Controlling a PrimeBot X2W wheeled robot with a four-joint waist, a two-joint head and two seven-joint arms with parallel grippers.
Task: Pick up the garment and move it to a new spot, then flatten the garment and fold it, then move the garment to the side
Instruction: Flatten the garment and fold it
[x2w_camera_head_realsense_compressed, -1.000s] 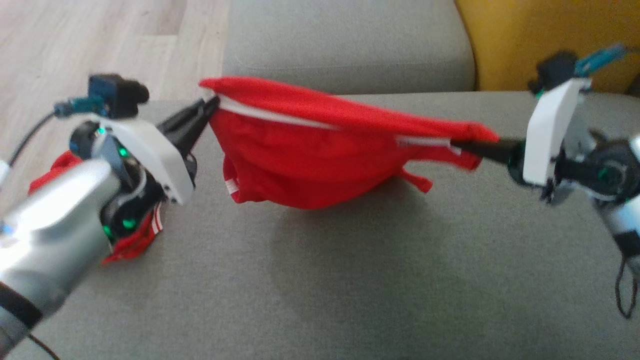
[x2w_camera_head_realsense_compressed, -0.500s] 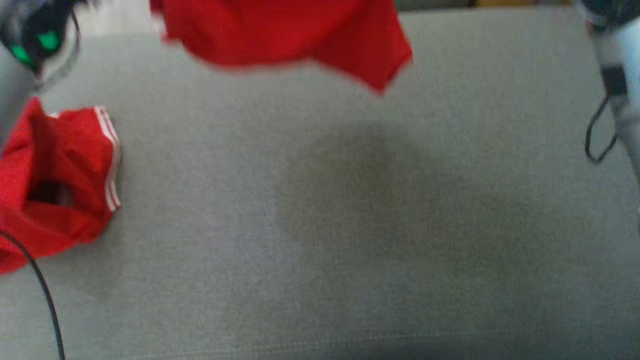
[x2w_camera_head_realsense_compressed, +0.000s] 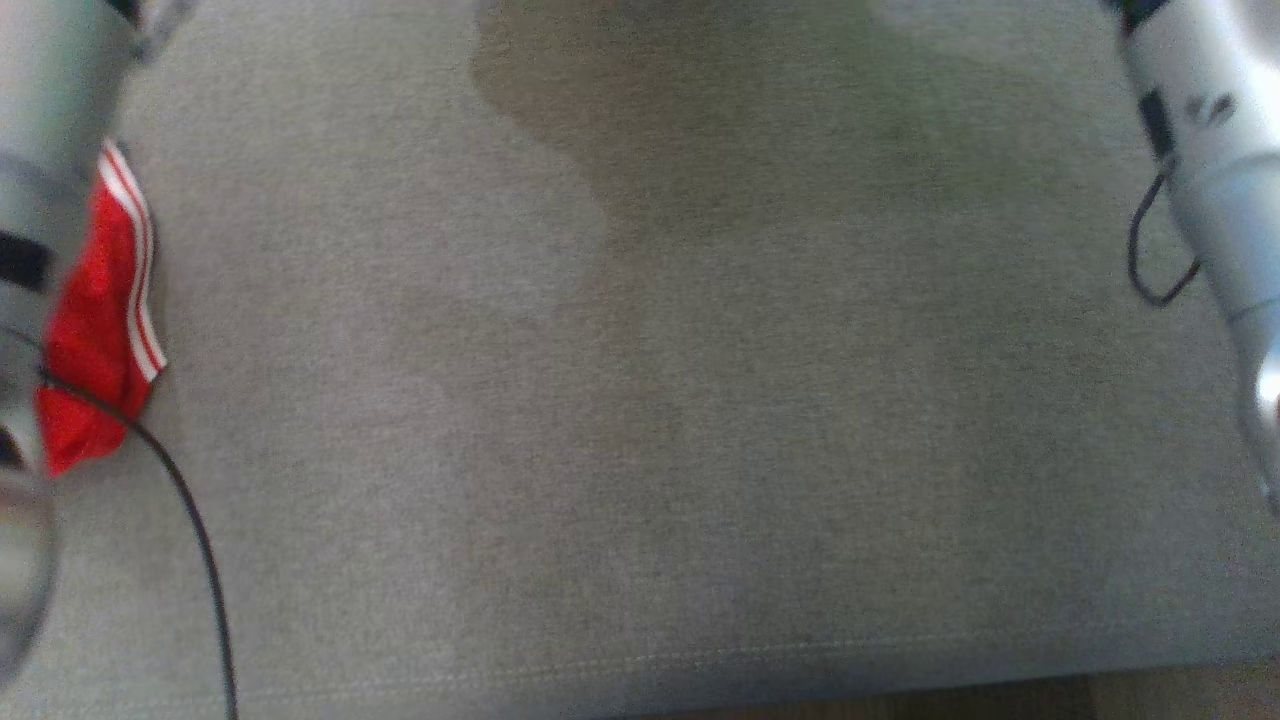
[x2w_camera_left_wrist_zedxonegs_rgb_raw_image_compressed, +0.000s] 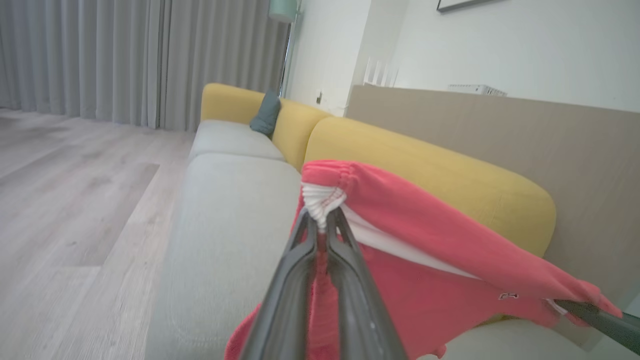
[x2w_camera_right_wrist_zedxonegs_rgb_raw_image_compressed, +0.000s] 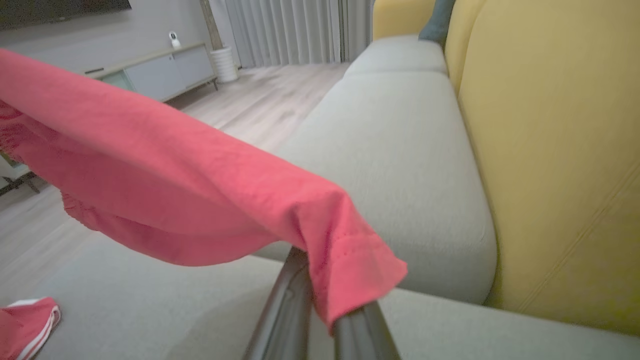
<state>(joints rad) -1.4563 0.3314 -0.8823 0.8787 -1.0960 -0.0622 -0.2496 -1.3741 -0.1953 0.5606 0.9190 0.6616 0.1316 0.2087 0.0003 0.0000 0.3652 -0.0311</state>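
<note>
The red garment hangs stretched in the air between my two grippers, above the grey sofa seat. In the left wrist view my left gripper is shut on its gathered white waistband. The right gripper's dark fingers pinch the far end at that view's lower right. My right gripper is shut on a hemmed corner of the garment, which drapes over its fingertips. The garment's shadow falls on the seat in the head view.
A second red piece of clothing with white stripes lies crumpled at the seat's left end, also seen at the lower left as a striped red heap. Yellow backrest runs behind. My forearms flank the seat; a black cable trails over it.
The head camera has tilted down, so the held garment and both grippers have left the top of that view. The garment, which hung above the seat a second ago, still hangs above it.
</note>
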